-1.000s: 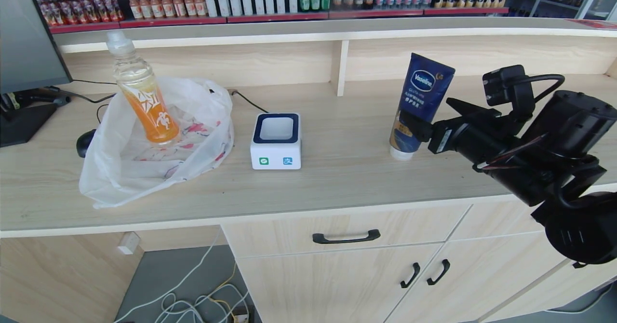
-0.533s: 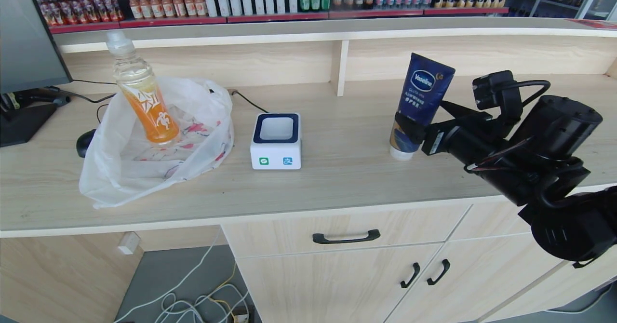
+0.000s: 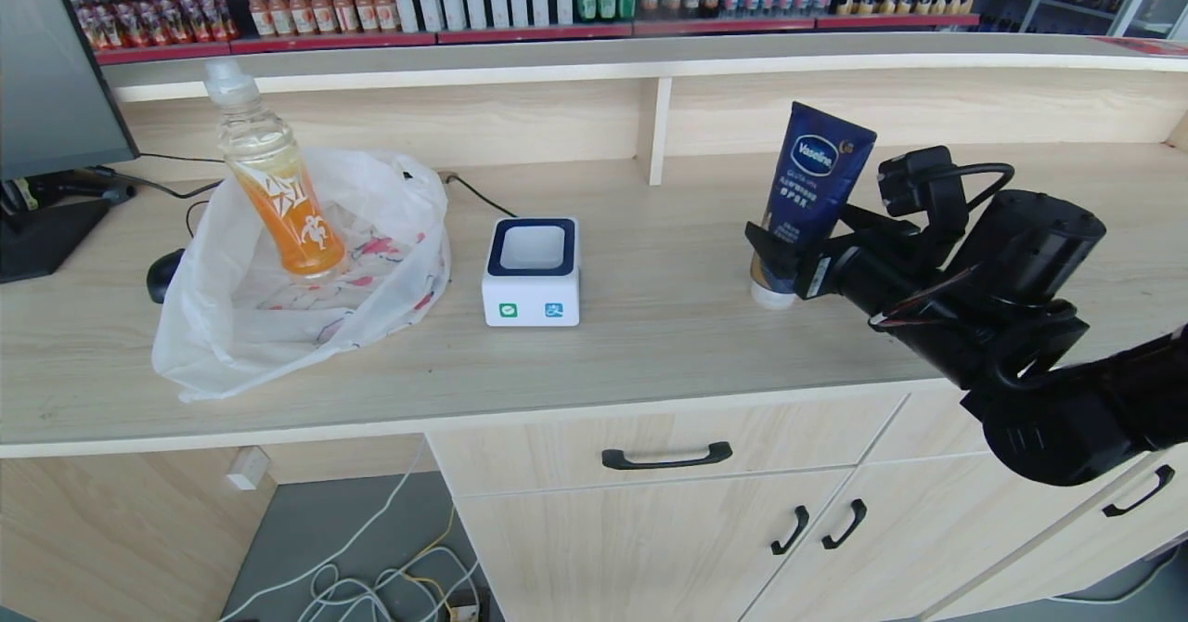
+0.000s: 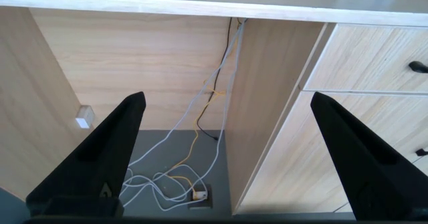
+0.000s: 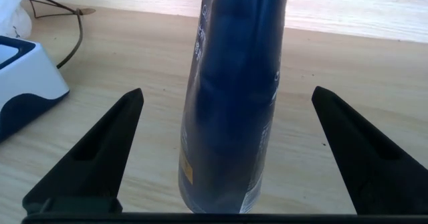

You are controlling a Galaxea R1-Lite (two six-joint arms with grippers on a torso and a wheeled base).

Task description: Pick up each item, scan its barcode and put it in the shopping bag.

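Observation:
A dark blue tube (image 3: 817,181) stands upright on its white cap on the counter's right side. My right gripper (image 3: 809,239) is open, and its fingers stand on either side of the tube's lower half without pressing it. In the right wrist view the tube (image 5: 234,57) rises between the fingers of the right gripper (image 5: 227,97). A white shopping bag (image 3: 232,325) lies open on the left with an orange drink bottle (image 3: 278,186) standing in it. The white scanner (image 3: 532,274) sits between bag and tube. My left gripper (image 4: 227,97) is held open in front of the counter.
A monitor (image 3: 46,65) and a black mouse (image 3: 165,274) stand at the far left. A cable (image 3: 478,197) runs behind the scanner. A raised back ledge with an upright divider (image 3: 657,130) bounds the counter. Drawers and cupboard doors (image 3: 664,460) lie below its front edge.
My right arm has moved left and forward, so its open fingers now flank the tube instead of ending beside it. The tube, bag, bottle and scanner have stayed put.

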